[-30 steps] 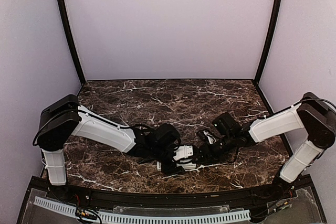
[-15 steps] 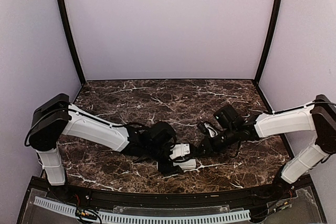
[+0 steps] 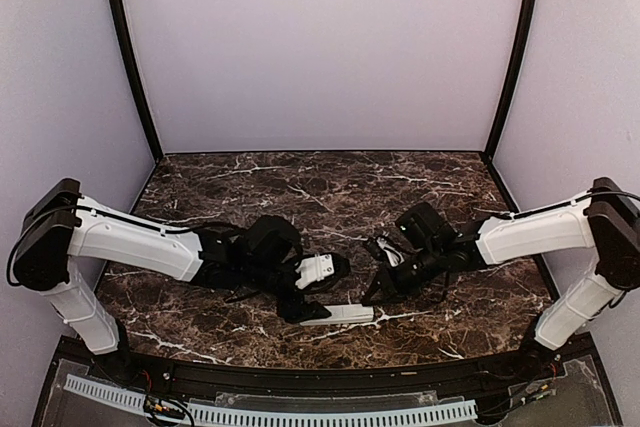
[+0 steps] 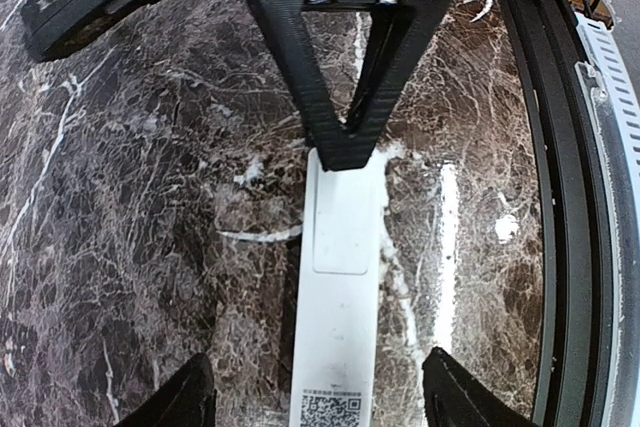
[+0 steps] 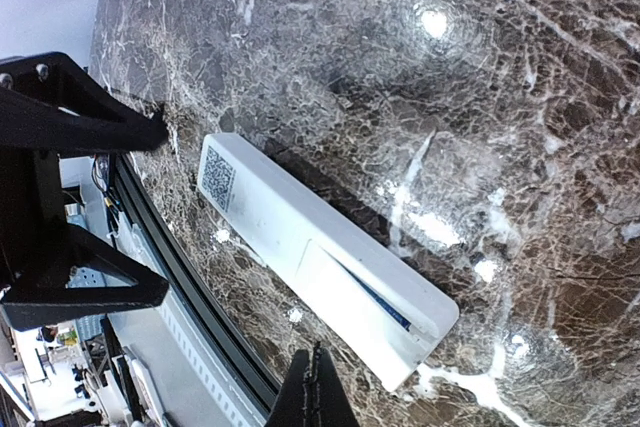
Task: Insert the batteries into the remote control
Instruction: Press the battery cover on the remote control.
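Remote control (image 3: 345,314) flat on worktop (image 3: 250,187), centre, close to near edge, long axis left-right, back face up. QR label (image 5: 218,175) at left end, cover panel (image 4: 342,222) toward right end. Left tool (image 4: 318,367) wide, fingers straddling remote's left end, one each side, clear of plastic. Right tool (image 5: 315,387) pinched fully together, nothing between fingers; tip at remote's right end, seemingly touching it. Thin blue strip (image 5: 375,299) at cover seam, too small to identify.

One remote control (image 3: 341,314); two robot arms (image 3: 140,242) (image 3: 530,232)
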Controlling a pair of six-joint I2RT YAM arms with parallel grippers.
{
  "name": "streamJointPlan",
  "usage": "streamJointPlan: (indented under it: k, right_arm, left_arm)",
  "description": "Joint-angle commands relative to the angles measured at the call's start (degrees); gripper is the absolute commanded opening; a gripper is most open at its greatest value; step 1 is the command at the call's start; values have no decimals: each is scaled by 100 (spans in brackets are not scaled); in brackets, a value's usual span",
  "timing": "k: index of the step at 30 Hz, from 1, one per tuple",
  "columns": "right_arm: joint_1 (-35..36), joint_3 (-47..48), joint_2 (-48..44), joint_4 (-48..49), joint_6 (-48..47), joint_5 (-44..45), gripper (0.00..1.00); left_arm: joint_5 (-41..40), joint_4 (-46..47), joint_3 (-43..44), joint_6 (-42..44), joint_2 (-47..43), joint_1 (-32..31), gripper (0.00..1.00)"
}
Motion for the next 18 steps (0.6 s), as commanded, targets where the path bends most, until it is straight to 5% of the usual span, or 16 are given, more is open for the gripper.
streamJointPlan:
  k: [1, 18]
  right_arm:
    - [44, 191, 63, 151, 1, -33, 0]
    - [45, -616, 851, 1400, 336, -202, 0]
  left_arm:
    - [-96, -117, -161, -163, -246, 110, 70]
    - [-139, -30, -149, -127, -167, 168, 71]
